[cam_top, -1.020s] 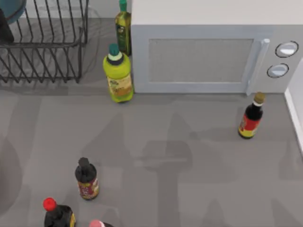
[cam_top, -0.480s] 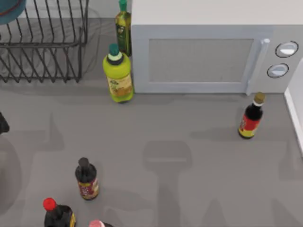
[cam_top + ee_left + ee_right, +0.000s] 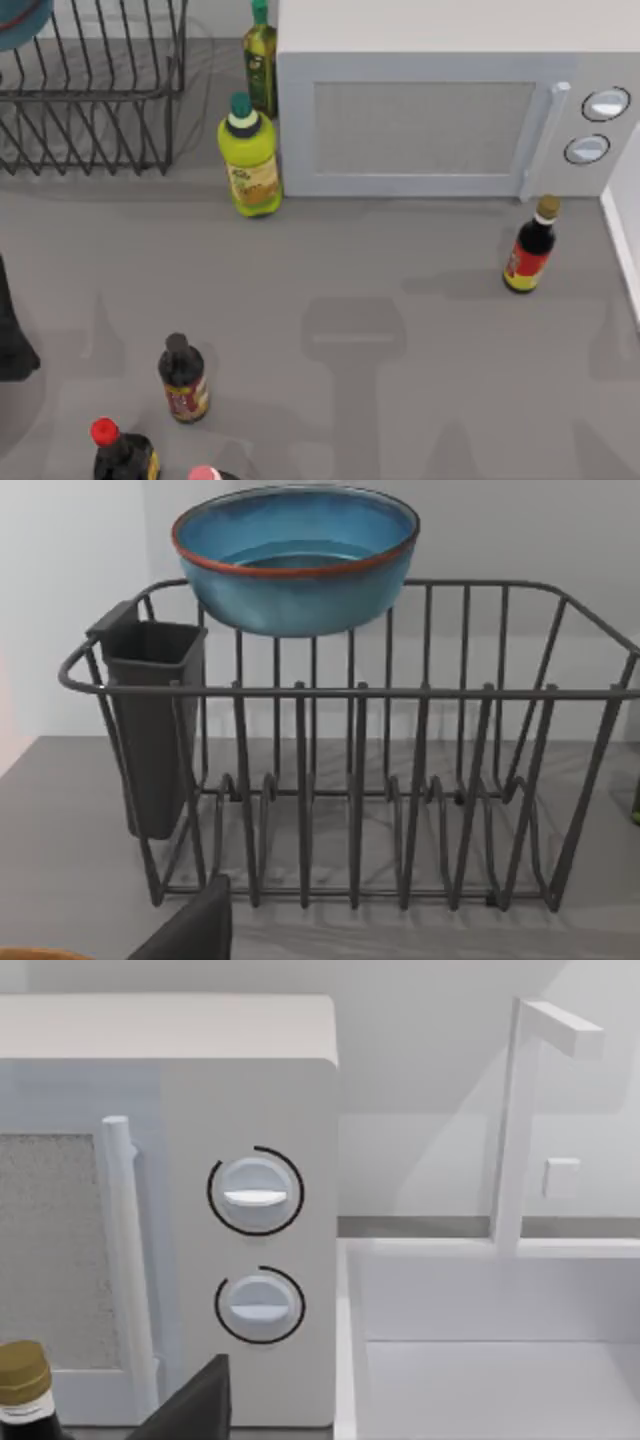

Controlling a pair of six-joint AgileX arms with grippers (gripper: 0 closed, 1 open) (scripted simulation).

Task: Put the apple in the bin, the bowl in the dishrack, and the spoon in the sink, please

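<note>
Labels first: none can be read. The dark bottle (image 3: pixel 182 378) near the front left has a red-and-yellow label, its neighbour with the red cap (image 3: pixel 118 452) a yellow one, and a pink cap (image 3: pixel 205 474) peeks in at the front edge, making 3 bottles clustered there. The writing is too small to make out.

The left arm (image 3: pixel 12 340) sits at the table's left edge, level with that cluster. The left gripper (image 3: pixel 195 930) shows as a dark wedge facing the dishrack; whether the claw is wide or narrow, I cannot tell. The same goes for the right gripper (image 3: pixel 195 1405), which faces the microwave's dials and the sink (image 3: pixel 480 1360).

The table (image 3: pixel 400 350) is plain matt grey, crossed by soft shadows. Farther back on the right stands a sauce bottle (image 3: pixel 529 246) with a gold cap and a red label. At the left of the microwave (image 3: pixel 440 110) stands a lime-green bottle (image 3: pixel 249 156), with an olive-green one (image 3: pixel 260 58) behind it. The microwave is white, with 2 round dials and a bar handle. A white tap (image 3: pixel 520 1110) rises behind the sink, against a pale wall.

The dishrack (image 3: pixel 90 90) (dark wire, with a grey cutlery cup (image 3: pixel 150 730) hung on 1 end) stands at the far left. The bowl (image 3: pixel 295 560) sits upright, high at the rack's far side — glossy teal-blue, with a thin reddish rim.
</note>
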